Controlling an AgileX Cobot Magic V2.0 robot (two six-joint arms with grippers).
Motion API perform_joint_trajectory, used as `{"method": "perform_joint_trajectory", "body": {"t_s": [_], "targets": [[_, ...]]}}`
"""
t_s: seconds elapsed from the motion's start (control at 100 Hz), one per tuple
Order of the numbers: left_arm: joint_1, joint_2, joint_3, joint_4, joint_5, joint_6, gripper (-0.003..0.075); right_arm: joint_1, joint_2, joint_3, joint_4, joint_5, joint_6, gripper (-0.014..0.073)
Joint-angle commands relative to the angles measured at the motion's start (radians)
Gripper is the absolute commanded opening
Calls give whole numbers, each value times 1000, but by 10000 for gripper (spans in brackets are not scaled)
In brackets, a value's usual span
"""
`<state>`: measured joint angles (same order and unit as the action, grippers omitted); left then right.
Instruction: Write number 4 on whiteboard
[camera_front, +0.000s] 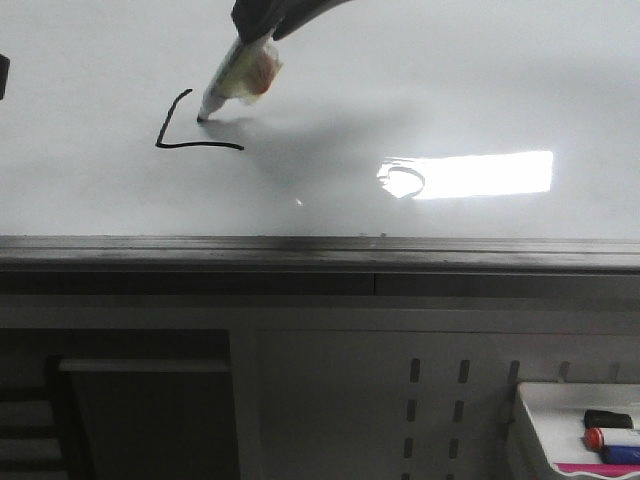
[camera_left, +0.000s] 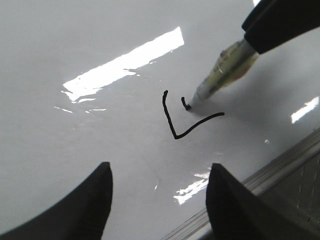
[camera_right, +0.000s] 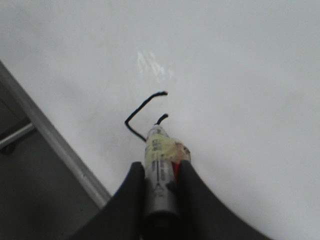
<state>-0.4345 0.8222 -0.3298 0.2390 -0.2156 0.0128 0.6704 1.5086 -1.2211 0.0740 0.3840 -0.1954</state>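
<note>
The whiteboard (camera_front: 420, 90) fills the upper front view, with a dark grey rail along its near edge. On it are a slanted black stroke joined to a horizontal bar (camera_front: 185, 140), and a short stem start beside them; they also show in the left wrist view (camera_left: 172, 120) and the right wrist view (camera_right: 142, 107). My right gripper (camera_right: 161, 167) is shut on a taped marker (camera_front: 240, 75), whose tip touches the board just above the bar. My left gripper (camera_left: 159, 172) is open and empty, over the board near its rail.
A bright rectangular glare (camera_front: 470, 175) lies on the board right of the strokes. A small white tray (camera_front: 575, 430) with several markers sits at the lower right. Grey cabinet fronts stand under the rail (camera_front: 320, 255).
</note>
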Motion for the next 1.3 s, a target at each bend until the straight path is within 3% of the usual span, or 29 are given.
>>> {"method": "perform_joint_trajectory", "body": {"t_s": [0.0, 0.12, 0.25, 0.43, 0.56, 0.8, 0.95, 1.05, 1.17, 1.29], "targets": [[2, -8, -28, -16, -63, -2, 388, 14, -26, -29, -3, 59, -9, -64], [2, -8, -28, -11, -63, -2, 388, 56, -26, -24, -2, 134, -9, -64], [-9, -8, -28, 50, -63, -2, 388, 90, -29, -24, -2, 94, -9, -64], [-144, 31, -28, 261, -63, -2, 388, 136, -46, -64, -2, 149, -9, -64], [-209, 105, -28, 259, -72, -2, 388, 178, -48, -98, -2, 219, -9, -64], [-207, 223, -28, 178, -190, -2, 388, 239, -48, -156, -2, 332, -9, -64], [-207, 249, -28, 162, -195, -2, 386, 240, -48, -179, 1, 361, -9, -64], [-207, 255, -28, 139, -194, -2, 283, 242, -48, -178, 20, 369, -9, -64], [-207, 255, -28, 139, -195, -2, -16, 242, -48, -178, 29, 389, -9, -64], [-207, 255, -28, 143, -197, -2, -20, 242, -48, -178, 29, 397, -9, -64]]}}
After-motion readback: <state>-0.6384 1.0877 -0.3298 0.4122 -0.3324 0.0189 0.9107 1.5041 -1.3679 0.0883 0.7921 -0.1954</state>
